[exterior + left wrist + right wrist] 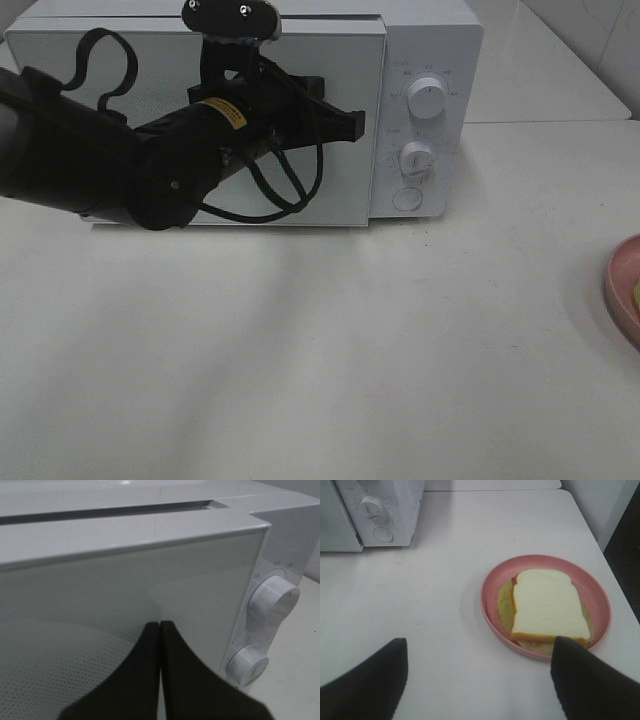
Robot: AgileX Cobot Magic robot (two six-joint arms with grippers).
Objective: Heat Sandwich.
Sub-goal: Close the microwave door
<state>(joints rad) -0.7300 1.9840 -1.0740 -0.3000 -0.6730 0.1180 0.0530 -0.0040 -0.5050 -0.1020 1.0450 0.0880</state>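
Prepping microwave door, sandwich waiting on its plate

Left tool (160,630), black two-finger tip, is fully closed with nothing between the fingers. It sits right at the pale glass door (330,90) of the boxy white microwave oven (440,40), near the door's edge beside the knob panel. My read: closed fingers work as a pusher to press the door shut, since the door looks slightly ajar. Whether the tip actually touches the glass, can't tell from either view.

Right tool (479,680), black fingers spread wide and empty, hangs above the white surface (445,595), with one finger overlapping the near rim of the round pink plastic plate (490,587) in its own view. Likely parked ready to pick up.

Sandwich (547,605), thick cream bread with tan crust and yellow-green filling showing at the edge, lies on that plate, well apart from the oven on the right side.

Hidden or unclear:
- Overhead view cuts off the plate; only a rim sliver shows, and the sandwich can't be made out there.
- Left arm covers much of the door.
- Door handle or latch not visible.
- Two white round dials (428,97) readable as shapes only, markings too small.
- Lower bread slice mostly covered.
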